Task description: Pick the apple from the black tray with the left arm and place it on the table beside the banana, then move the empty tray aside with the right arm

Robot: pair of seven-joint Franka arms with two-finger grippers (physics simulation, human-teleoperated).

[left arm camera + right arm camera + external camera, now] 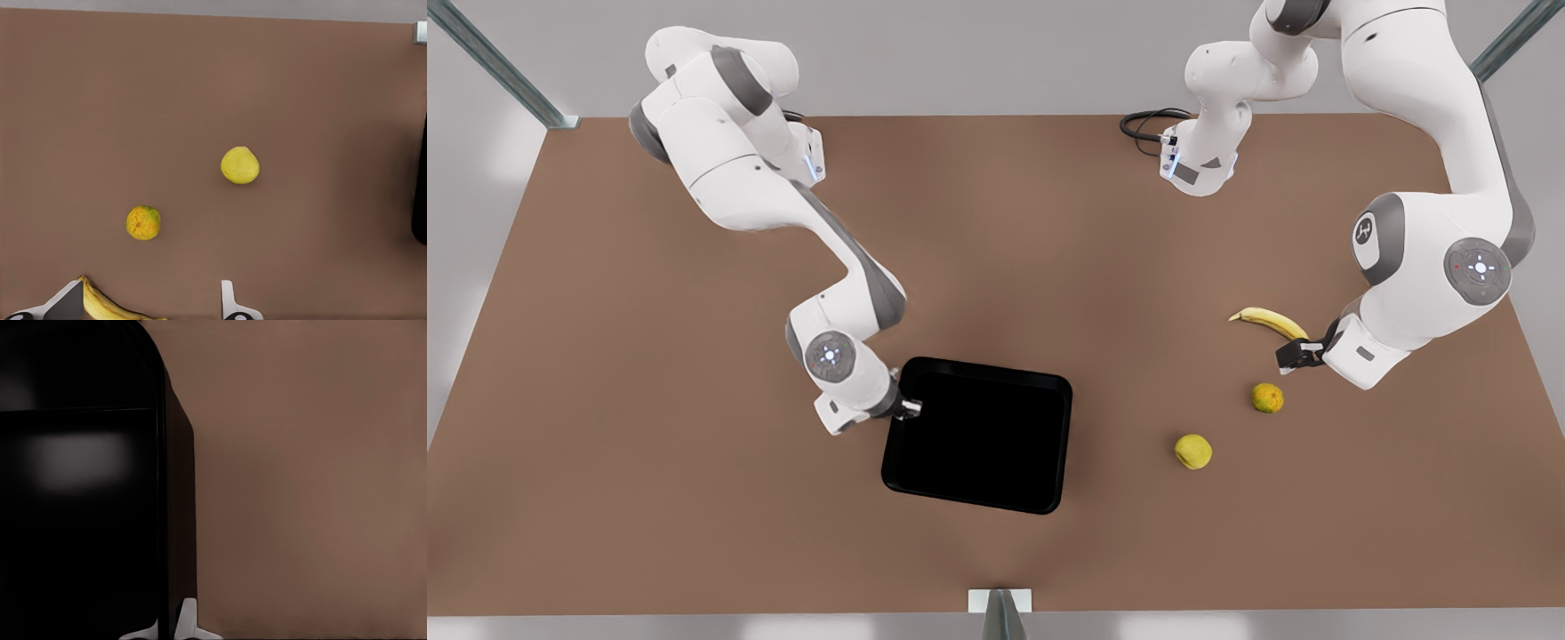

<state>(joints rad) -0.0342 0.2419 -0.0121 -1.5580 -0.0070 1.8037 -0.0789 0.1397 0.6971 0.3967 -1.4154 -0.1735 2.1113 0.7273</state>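
The black tray (pixel 978 436) lies empty near the middle of the table (pixel 649 498). My right gripper (pixel 908 408) is at the tray's rim on the front view's left. In the right wrist view this gripper (pixel 172 620) is shut on the tray's (pixel 80 520) rim. The yellow-green apple (pixel 1192 451) (pixel 240 165) rests on the table to the front view's right of the tray. The banana (pixel 1267 322) (pixel 107 308) lies farther back. My left gripper (pixel 1303 353) (pixel 153 287) hovers open over the banana's darker end, holding nothing.
A duller orange-and-green fruit (pixel 1267 397) (pixel 143 223) sits between the apple and the banana. A black cable (pixel 1147 124) loops at the table's back edge. Metal posts (pixel 507 71) stand at the back corners, and a small bracket (pixel 1000 601) sits at the front edge.
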